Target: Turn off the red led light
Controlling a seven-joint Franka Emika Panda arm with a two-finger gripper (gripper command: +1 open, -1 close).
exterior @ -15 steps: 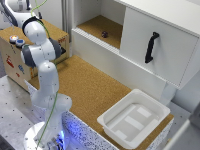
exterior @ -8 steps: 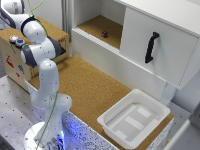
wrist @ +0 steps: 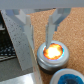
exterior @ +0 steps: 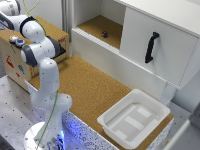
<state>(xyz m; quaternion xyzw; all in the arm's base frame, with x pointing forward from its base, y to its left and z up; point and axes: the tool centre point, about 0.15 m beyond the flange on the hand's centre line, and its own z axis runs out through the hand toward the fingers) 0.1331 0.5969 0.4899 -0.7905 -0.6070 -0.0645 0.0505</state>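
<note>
The red led light (wrist: pixel 53 51) is a small round puck whose orange-red top glows. In the wrist view it lies just below my gripper (wrist: pixel 38 31), near one fingertip (wrist: pixel 50 33). The fingers stand apart and hold nothing. A blue-topped light (wrist: pixel 67 77) sits right beside the red one. In the exterior view both pucks are tiny, on top of the wooden box (exterior: pixel 15 62) at the left: the red one (exterior: pixel 13 38) and the blue one (exterior: pixel 20 42). My gripper (exterior: pixel 5 23) hangs just above them at the frame's edge and is mostly hidden.
A cork-covered table (exterior: pixel 95 90) spreads in the middle. A white tray (exterior: pixel 120 131) stands at its near right corner. A white cabinet (exterior: pixel 165 47) with a black handle (exterior: pixel 150 47) stands behind, with a small dark object (exterior: pixel 104 34) in its open compartment.
The arm's upper links have shifted slightly over the wooden box. The rest of the scene is the same.
</note>
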